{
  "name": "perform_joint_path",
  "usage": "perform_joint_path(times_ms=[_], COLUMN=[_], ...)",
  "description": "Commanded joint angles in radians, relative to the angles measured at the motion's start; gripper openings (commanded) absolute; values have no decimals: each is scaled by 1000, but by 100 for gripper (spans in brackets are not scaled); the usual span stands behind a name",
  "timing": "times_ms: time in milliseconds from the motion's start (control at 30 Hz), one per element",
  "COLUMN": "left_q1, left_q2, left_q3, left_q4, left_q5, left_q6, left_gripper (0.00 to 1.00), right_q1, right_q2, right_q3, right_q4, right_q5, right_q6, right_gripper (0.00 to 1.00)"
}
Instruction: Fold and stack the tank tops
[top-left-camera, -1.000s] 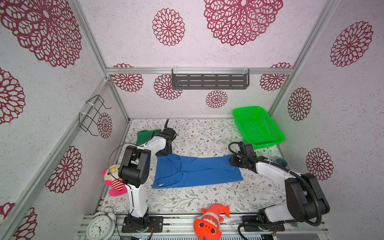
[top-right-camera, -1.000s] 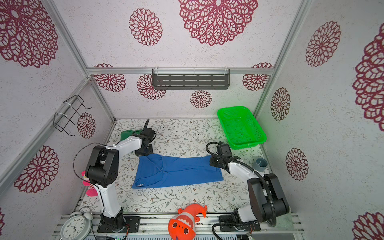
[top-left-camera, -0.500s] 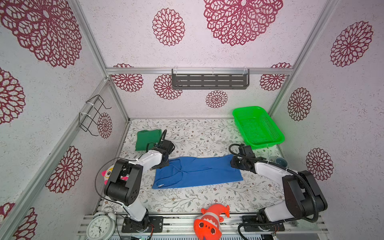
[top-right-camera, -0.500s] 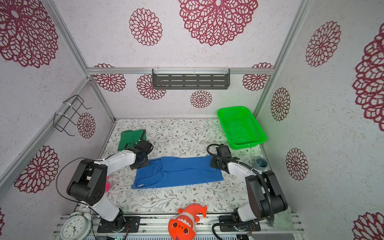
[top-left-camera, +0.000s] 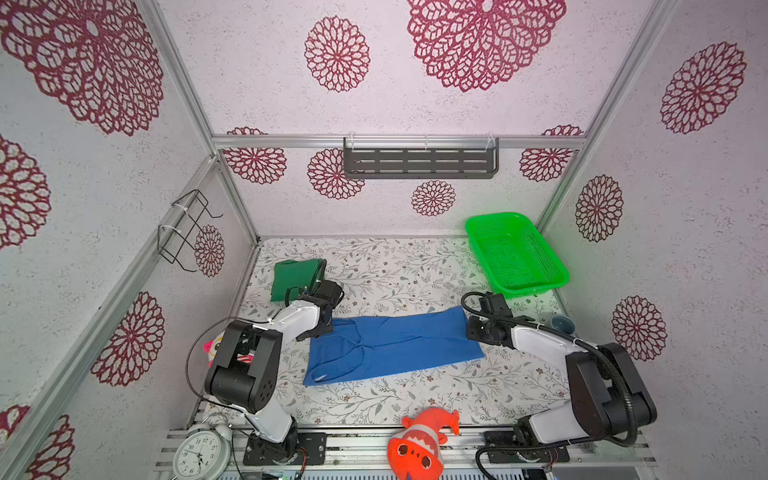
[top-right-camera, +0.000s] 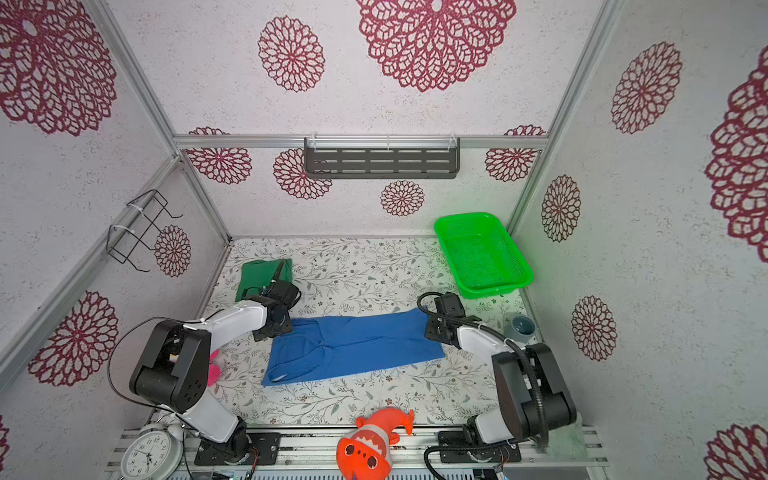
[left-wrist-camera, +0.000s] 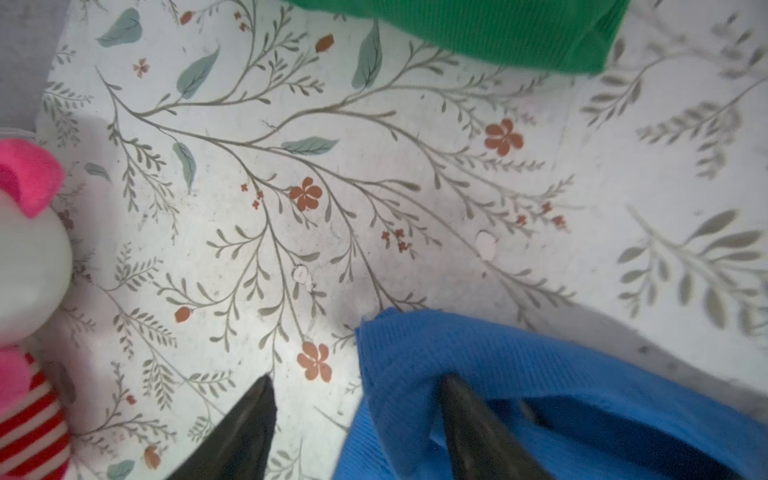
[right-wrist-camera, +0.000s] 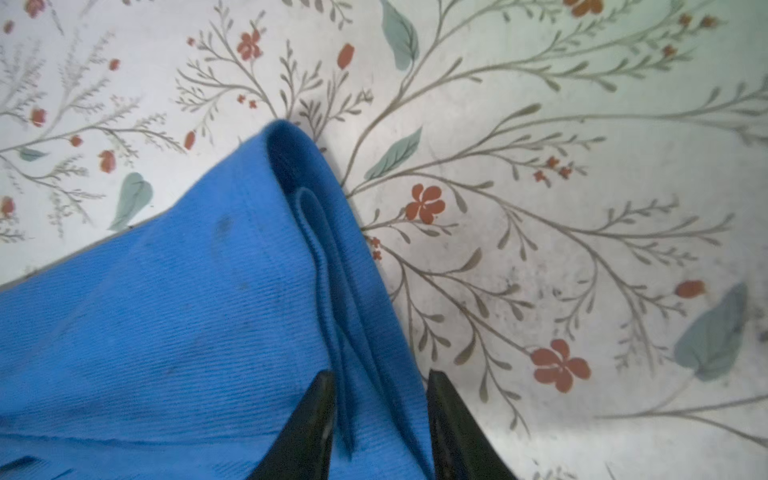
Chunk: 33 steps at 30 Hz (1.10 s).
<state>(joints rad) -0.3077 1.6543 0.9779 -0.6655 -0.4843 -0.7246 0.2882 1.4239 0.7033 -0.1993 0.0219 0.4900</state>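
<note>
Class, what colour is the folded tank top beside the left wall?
Dark green; the tank top shows best in a top view.

The floral-printed tabletop (top-left-camera: 415, 270) is taken in whole in both top views, from high above its front edge, tilted downward. The wrist views are held close over it, aimed down; the royal blue cloth tank top (top-left-camera: 395, 345) (left-wrist-camera: 540, 374) (right-wrist-camera: 166, 332) is shared by all four.

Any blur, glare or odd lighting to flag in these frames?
In the left wrist view the pink toy is out of focus and part of the leaf print on the table is soft; in the right wrist view the weave of the blue shirt is soft; in both top views the green basket is oversaturated and tints the wall beside it.
</note>
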Motion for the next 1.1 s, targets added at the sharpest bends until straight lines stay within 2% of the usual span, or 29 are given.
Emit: perform_joint_path(times_ms=[0, 100, 200, 333, 433, 667, 900, 1067], left_q1=[-36, -87, -146, -228, -266, -295, -303, -307], left_q2=[-72, -107, -125, -122, -88, 12, 50, 78], left_q3=[57, 100, 119, 117, 129, 148, 123, 119], left_q4=[-102, -203, -253, -174, -106, -53, -16, 5], left_q5=[-24, -25, 53, 231, 318, 372, 401, 415], left_q6=[4, -21, -60, -98, -119, -136, -157, -166], left_gripper=[73, 73, 69, 61, 56, 52, 51, 47], right_q1=[-4, -6, -6, -14, -17, -13, -12, -11], right_q2=[-80, -101, -101, -75, -54, -3, 25, 45], right_q3=[48, 50, 43, 28, 14, -3, -20, -29], right_q4=[-76, -112, -127, -116, -83, -8, 23, 44], right_q5=[-31, -75, -111, -135, -154, -205, -218, -225], right_q6=[-18, -21, -21, -16, -6, 25, 35, 42], right_gripper=[41, 42, 44, 47, 47, 46, 46, 46])
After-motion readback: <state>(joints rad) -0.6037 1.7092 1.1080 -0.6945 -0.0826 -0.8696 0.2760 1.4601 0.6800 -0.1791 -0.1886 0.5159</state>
